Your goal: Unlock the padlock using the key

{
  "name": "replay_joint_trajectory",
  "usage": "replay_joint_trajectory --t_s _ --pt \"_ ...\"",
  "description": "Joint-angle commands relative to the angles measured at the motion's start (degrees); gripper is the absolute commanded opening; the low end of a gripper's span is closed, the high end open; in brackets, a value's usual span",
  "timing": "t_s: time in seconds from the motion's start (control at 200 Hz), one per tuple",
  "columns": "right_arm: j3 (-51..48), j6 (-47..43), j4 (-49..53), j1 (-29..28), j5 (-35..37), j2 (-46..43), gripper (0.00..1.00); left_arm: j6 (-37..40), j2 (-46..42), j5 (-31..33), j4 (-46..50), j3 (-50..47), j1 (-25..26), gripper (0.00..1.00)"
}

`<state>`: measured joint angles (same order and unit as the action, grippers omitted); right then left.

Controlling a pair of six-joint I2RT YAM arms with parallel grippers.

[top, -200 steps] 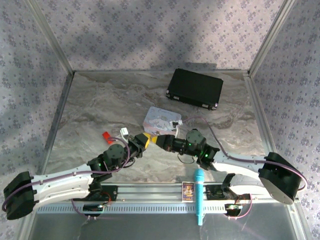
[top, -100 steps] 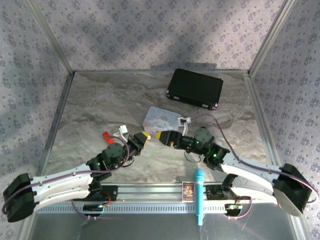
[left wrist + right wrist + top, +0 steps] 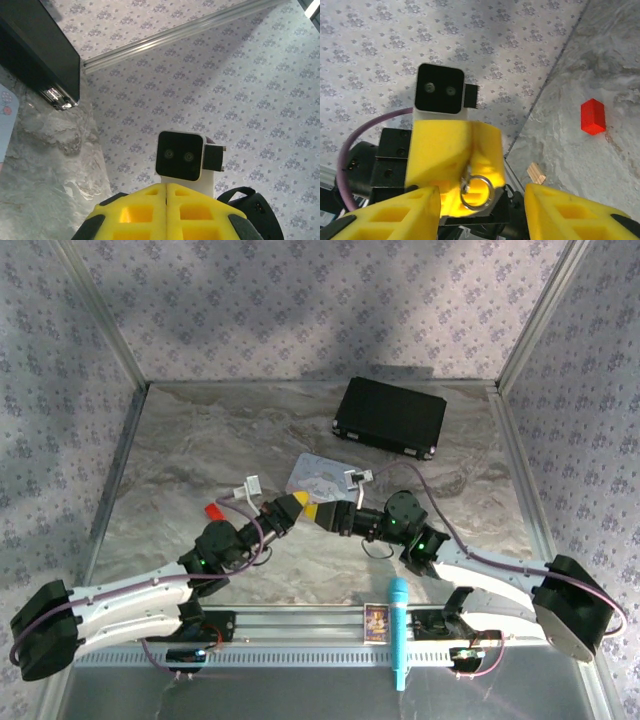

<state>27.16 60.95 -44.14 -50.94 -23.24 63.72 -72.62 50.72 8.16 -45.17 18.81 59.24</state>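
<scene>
Left gripper (yellow fingers, black body) has pushed out from the bases toward the flat pale blue tin. Its white boxy wrist camera now sits farther up the table than a second ago. Right gripper, same yellow fingers, backed off to the right half a second ago, leaving a gap, then came in again. The tips now meet just below the tin. Right arm's black shoulder housing swung outward, then partly back.

Key: thin silver ring faces right wrist camera, at 6 o'clock of that view. Key pinched between yellow fingertips of left gripper, off table, near table centre. Padlock: cannot make out.
</scene>
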Motion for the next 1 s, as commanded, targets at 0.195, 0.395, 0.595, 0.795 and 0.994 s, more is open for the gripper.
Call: replay_joint_trajectory --t_s 0.195,0.395,0.595,0.795,0.994 --pt "-0.9 0.0 -2.7 2.2 1.0 -3.2 0.28 0.1 0.5 -1.9 -4.5 2.2 0.1 0.0" --pt "0.3 0.4 -3.1 2.0 -0.5 -1.3 0.2 0.7 0.8 -2.5 -4.7 2.7 0.4 0.0" --pt "0.0 0.7 -3.4 1.6 -0.8 -1.1 0.13 0.5 1.2 -1.9 -4.5 2.5 0.3 0.0" --pt "-0.8 0.7 -3.4 2.3 -0.4 -0.9 0.0 0.5 1.1 -2.0 -3.7 2.5 0.3 0.0" --pt "-1.1 -1.1 1.3 2.7 -0.9 -3.4 0.0 1.5 -2.8 0.4 4.4 3.4 0.1 0.65"
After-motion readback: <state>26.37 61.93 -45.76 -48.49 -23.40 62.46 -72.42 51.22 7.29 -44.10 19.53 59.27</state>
